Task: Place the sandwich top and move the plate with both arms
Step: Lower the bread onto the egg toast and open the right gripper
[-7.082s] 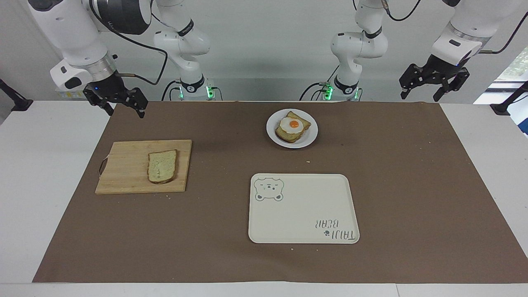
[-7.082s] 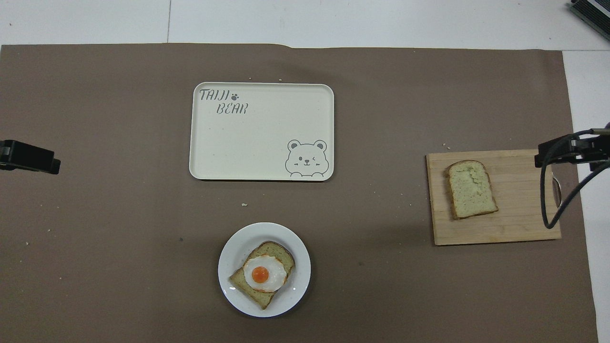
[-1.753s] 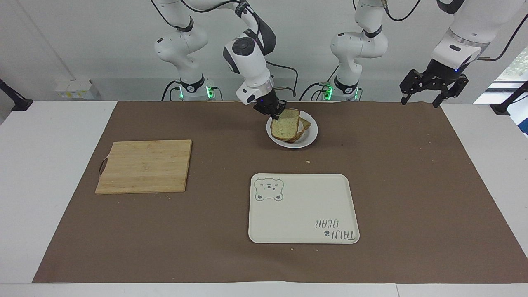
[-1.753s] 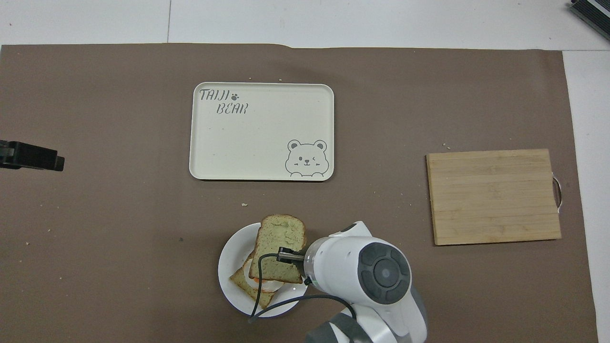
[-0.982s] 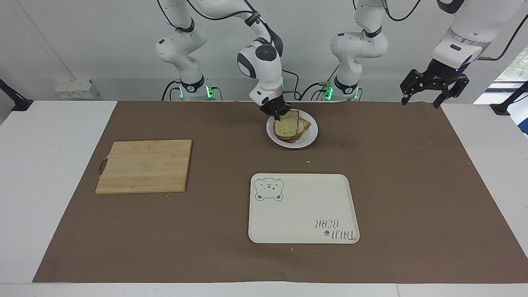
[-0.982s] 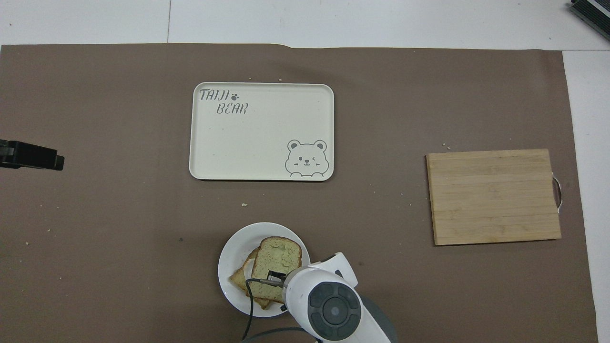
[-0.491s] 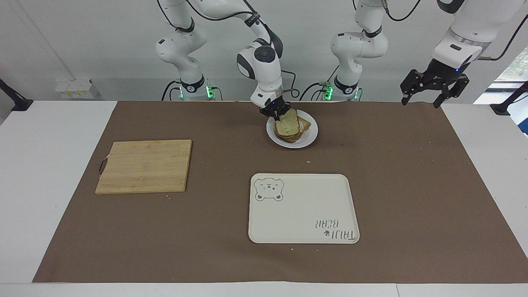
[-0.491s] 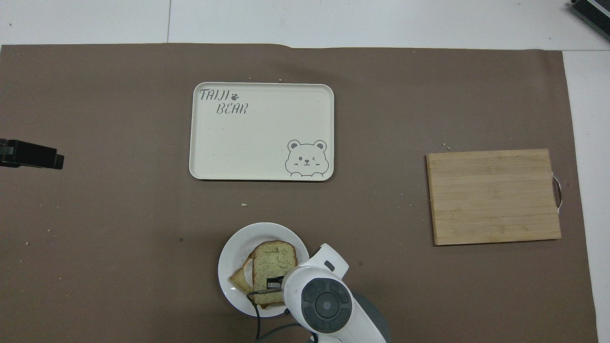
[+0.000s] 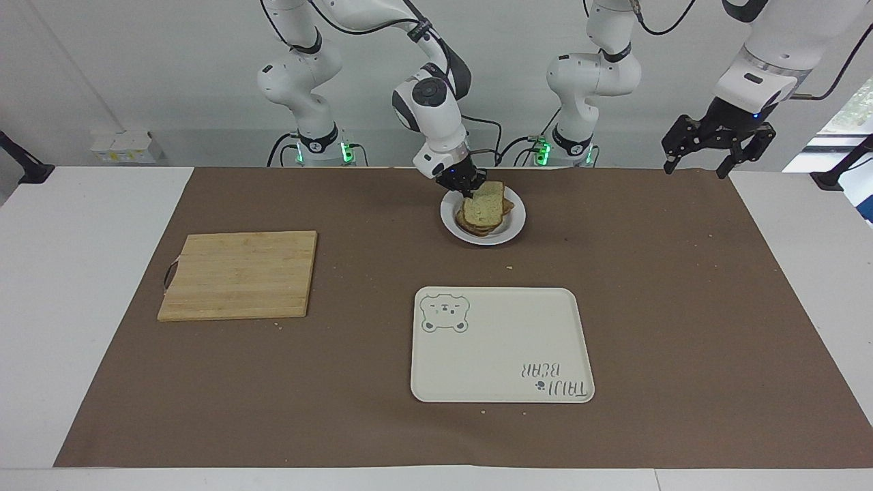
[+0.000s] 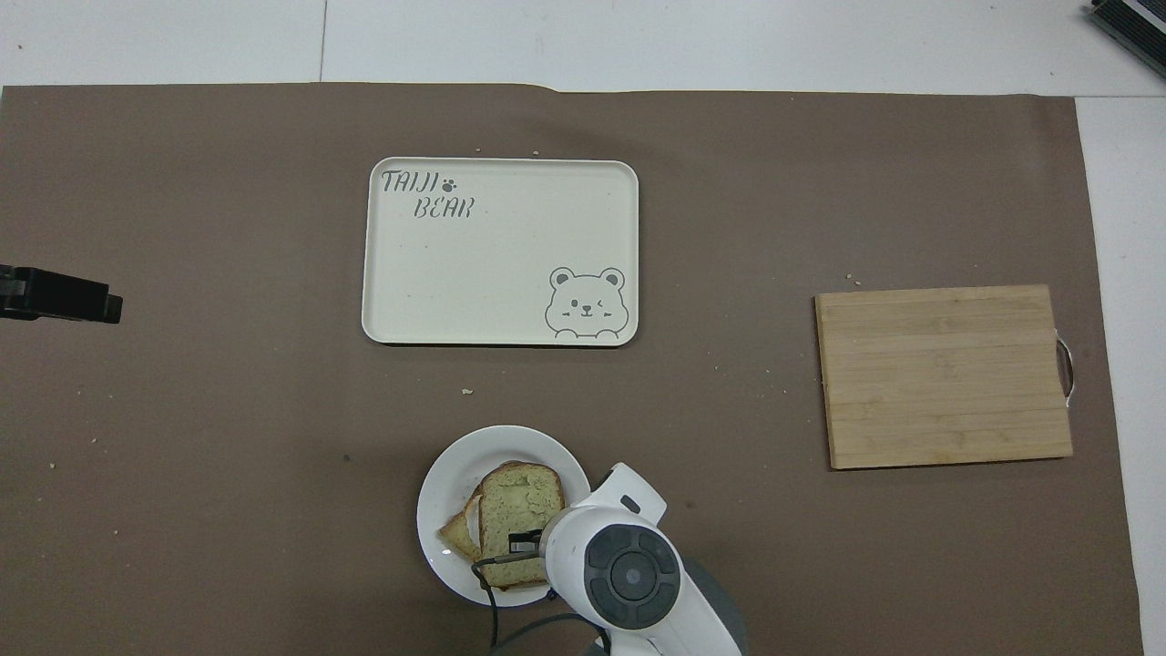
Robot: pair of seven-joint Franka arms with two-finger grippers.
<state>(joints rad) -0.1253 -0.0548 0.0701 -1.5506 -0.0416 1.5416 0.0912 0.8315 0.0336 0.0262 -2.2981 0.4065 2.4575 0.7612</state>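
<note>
My right gripper (image 9: 470,185) pinches the pale brown-crusted bread slice (image 9: 485,203) at its ten o'clock corner, squaring it over the small round white plate (image 9: 515,225); my left gripper (image 9: 716,140) waits, spread wide.

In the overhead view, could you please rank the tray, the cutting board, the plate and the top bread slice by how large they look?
Largest to smallest:
1. tray
2. cutting board, close to the tray
3. plate
4. top bread slice, partly covered by the right arm

Pale brown-crusted bread slice (image 9: 485,199) on round white plate (image 9: 513,227); cream rectangular tray (image 9: 501,344) with grey bear drawing; my black right gripper (image 9: 468,185); tan wooden board (image 9: 239,274).
</note>
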